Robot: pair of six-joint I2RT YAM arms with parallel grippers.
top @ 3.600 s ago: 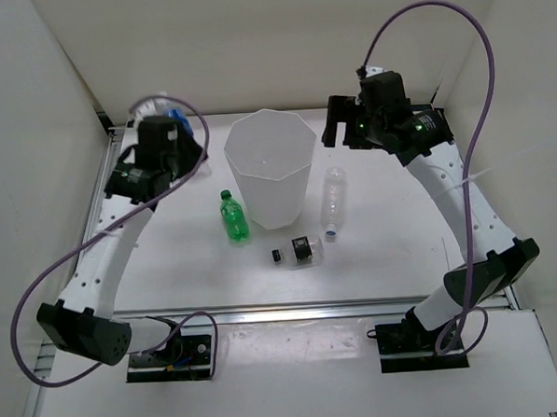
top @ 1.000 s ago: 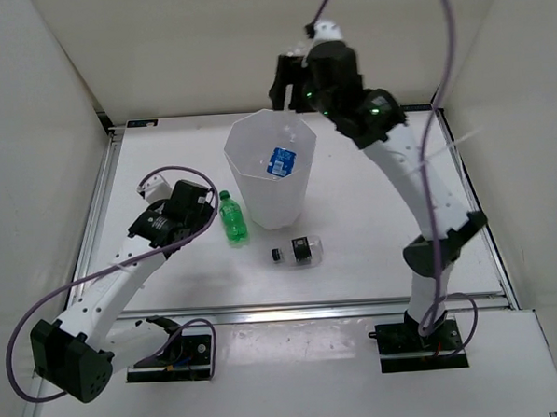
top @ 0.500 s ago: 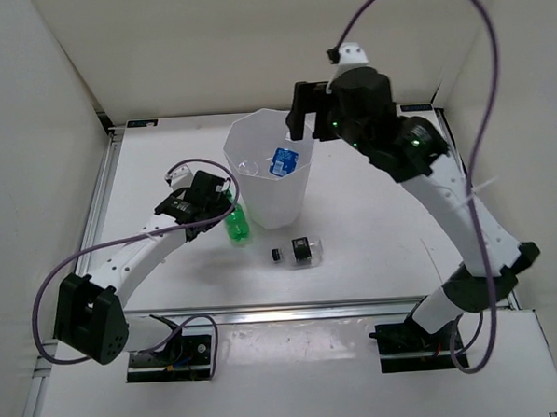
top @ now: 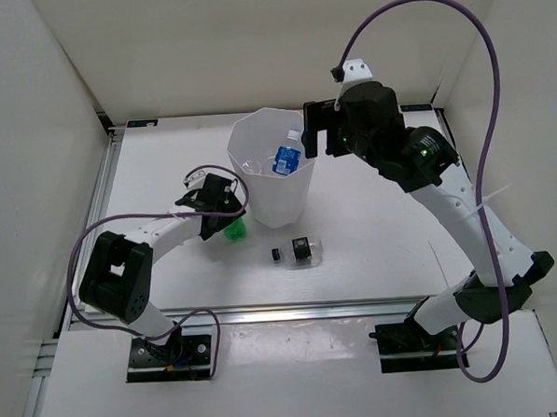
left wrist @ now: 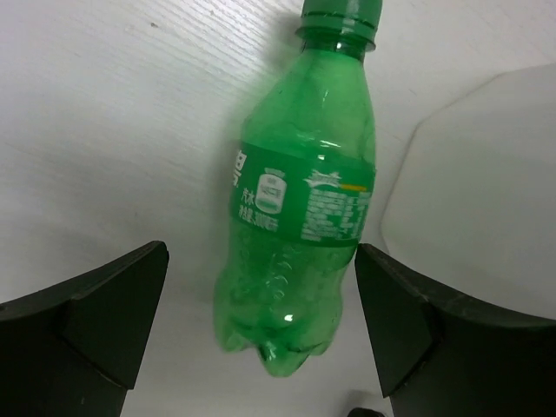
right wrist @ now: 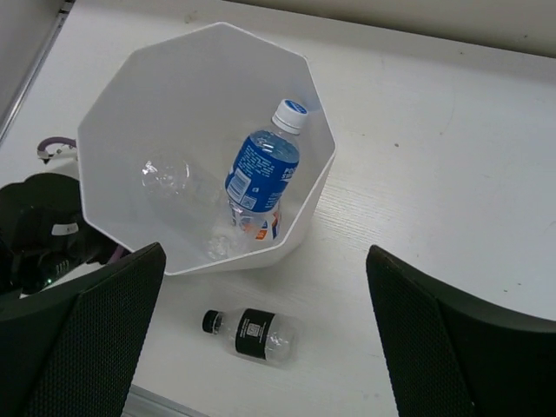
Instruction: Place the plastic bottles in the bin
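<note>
Green bottle (left wrist: 295, 217) hard beside bin (left wrist: 469, 191), perhaps touching.

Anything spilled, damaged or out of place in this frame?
Nothing stands out. The bin stands upright holding a blue-label bottle; the green bottle and the short black-label bottle lie intact on the table, no liquid spilled.

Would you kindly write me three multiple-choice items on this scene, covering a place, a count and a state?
1. Where is the green bottle?
A. Inside the bin
B. On the table beside the bin
C. On the bin's rim

2. How many bottles lie outside the bin?
A. One
B. Two
C. Four

3. The left end effector is:
A. Open, astride the green bottle
B. Shut on it
C. Shut and empty

Answers:
1. B, it lies on the table next to the bin wall.
2. B, the green bottle and the black-label bottle.
3. A, its fingers stand apart on either side.
</note>
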